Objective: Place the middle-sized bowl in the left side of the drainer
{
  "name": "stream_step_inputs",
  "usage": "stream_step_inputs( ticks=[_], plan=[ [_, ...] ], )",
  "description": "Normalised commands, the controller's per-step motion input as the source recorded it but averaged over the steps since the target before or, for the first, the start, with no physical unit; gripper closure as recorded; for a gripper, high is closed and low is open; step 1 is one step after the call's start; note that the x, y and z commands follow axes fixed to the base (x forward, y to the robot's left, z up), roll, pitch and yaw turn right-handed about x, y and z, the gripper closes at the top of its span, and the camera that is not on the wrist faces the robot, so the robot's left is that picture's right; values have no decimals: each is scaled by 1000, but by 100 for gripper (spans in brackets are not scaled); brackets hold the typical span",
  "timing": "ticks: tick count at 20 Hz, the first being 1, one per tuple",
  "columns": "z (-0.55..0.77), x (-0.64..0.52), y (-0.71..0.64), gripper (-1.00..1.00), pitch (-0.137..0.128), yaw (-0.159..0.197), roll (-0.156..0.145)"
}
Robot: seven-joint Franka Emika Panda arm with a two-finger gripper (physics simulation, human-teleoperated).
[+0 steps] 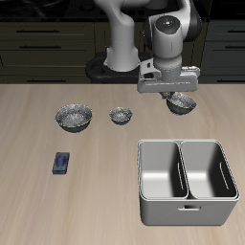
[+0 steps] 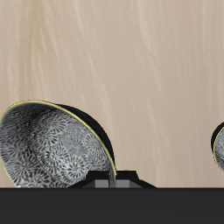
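Hand clamped on rim of middle-sized bowl, lifted clear of counter, behind drainer. Hangs tilted. Rigid, light metal, likely slick; thin rim pinch could slip or swing. Left compartment empty.

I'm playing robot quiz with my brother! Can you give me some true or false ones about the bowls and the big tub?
1. The end effector holds the middle-sized bowl. True.
2. That bowl already sits inside the drainer. False: it hangs behind the drainer, above the table.
3. The drainer has two compartments. True.
4. The widest bowl is in the drainer. False: it rests on the table, beside the smallest bowl.
5. A small blue object lies on the table. True.
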Motion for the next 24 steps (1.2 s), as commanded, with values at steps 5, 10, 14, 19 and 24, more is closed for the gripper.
stream_step_inputs(
  ticks=[5,10,14,19,24],
  plan=[
    [518,-25,-105,100,-71,-1,-22],
    [479,-34,-122,100,-72,-13,-20],
    [375,-34,-26,100,-35,-1,13],
    [377,-25,-67,100,-60,-13,-12],
    [272,5,-88,100,-26,-18,-8]
  ],
)
